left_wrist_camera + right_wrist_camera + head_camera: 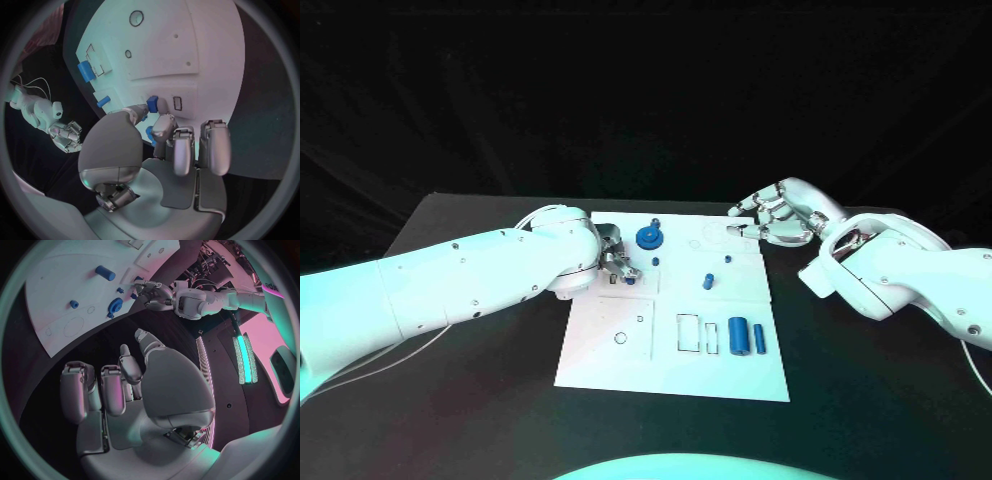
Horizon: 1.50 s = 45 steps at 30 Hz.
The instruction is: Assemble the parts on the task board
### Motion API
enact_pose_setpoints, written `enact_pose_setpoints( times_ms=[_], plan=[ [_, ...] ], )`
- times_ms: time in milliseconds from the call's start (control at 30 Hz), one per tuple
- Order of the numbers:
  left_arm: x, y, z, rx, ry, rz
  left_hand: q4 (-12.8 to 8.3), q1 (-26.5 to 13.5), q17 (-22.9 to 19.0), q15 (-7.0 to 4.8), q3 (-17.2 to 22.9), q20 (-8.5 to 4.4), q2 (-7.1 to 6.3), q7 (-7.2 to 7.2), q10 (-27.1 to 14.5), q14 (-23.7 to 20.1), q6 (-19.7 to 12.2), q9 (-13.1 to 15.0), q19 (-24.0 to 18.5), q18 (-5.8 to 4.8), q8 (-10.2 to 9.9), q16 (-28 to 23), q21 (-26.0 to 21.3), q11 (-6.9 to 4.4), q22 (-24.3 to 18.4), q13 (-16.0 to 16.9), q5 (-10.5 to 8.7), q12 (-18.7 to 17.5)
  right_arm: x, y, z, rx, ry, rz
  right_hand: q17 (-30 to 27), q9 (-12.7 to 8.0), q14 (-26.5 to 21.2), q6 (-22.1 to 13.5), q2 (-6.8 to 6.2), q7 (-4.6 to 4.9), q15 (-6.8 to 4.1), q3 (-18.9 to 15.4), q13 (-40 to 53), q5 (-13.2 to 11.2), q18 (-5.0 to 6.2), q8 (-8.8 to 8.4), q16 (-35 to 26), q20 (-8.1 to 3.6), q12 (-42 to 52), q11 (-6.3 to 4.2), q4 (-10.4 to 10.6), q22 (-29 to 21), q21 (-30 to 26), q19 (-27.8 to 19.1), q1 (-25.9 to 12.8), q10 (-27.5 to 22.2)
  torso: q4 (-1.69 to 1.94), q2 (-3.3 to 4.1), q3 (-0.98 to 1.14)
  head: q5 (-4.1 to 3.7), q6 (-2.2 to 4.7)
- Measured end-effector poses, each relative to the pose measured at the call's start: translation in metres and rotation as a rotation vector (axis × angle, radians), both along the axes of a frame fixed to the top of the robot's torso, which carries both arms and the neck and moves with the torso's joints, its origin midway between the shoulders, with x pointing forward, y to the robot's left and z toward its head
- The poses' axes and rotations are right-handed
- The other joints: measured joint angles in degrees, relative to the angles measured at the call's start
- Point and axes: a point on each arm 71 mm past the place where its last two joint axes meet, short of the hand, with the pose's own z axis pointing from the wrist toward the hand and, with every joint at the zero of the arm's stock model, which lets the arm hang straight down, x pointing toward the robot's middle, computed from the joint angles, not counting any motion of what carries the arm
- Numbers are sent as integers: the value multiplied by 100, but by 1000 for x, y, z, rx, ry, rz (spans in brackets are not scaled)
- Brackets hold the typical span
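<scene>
Head view first: the left hand (620, 262) is down over the far-left part of the white task board (733, 375), and it looks to have a small blue block (656, 263) pinched at its fingertips. Left wrist view backs that up, with the small blue block (152, 103) sitting between a fingertip and the thumb, right over the board, beside a small rectangular outline (177, 103). So that hand is clamped on a part, other fingers loosely curled.

Over on the other side, the right hand (776, 222) hovers at the board's far right corner, fingers apart and curved, nothing in them as far as I can tell. Right wrist view shows its open palm (150, 385) facing the board's edge.

Where's everything else? A round blue knob-like part (649, 237) stands just beyond the left hand. Two blue cylinders (749, 337) lie side by side toward the near right, long axes running away from the robot, next to a rectangular slot outline (692, 333). A small blue peg (708, 280) sits mid-board.

My read: the held block is right beside that little outline, so the left hand is the one placed for the next seating, and squaring the block to the slot is the whole game.
</scene>
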Motion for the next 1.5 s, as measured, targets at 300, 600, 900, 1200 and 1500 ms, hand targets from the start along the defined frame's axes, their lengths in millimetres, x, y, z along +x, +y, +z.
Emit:
enact_pose_setpoints(
  times_ms=[300,600,900,1200,1500],
  plan=[
    [1,1,-1,-1,4,4,6,-76,0,0,-430,0,76,14,0,0,-7,-15,0,0,-59,0,0,0,-1,13,0,26,0,0,0,-1,0,0,0,-1,0,0,0,0,0,-16,-21,0,0,0,-31,-21,-23,-20,16,0,-22,-21,0,-20,0,-3,2,-6,-2],
    [0,5,0,-3,4,12,7,-207,-1,0,-1032,0,208,31,-1,0,11,-22,0,0,-99,0,0,0,-1,13,0,26,0,0,0,-1,1,0,1,3,0,0,-23,0,0,-32,-27,0,0,0,-55,-21,-23,-20,32,-1,-48,-21,-23,-20,2,-3,3,-6,11],
    [0,9,6,-34,3,29,8,-335,-1,0,-1407,0,292,51,-1,0,31,-22,0,0,-100,0,0,0,-2,30,0,69,1,-1,0,-2,0,-3,5,4,0,0,-23,0,0,-63,-40,0,0,23,-55,-21,-23,-20,63,-1,-77,-21,-23,-20,4,-4,-1,4,28],
    [2,9,22,-81,-17,44,8,-361,-1,1,-1503,0,311,50,-1,0,31,-22,0,0,-121,0,-15,0,-2,20,0,70,2,0,-2,-3,3,-4,4,4,0,0,-5,0,0,-63,-39,45,1,23,-76,-42,-45,-20,63,4,-77,-42,-41,-20,3,-5,0,19,63],
    [19,30,45,-100,-48,108,5,-171,-1,1,-1740,-11,370,117,-113,0,-36,-85,-75,0,-268,0,-113,68,-3,-120,0,-54,2,-1,-3,-3,5,-6,3,3,0,0,1,0,0,-63,-39,45,1,23,-76,-42,-45,-20,63,3,-77,-42,-47,-20,5,-4,0,10,107]
  ],
)
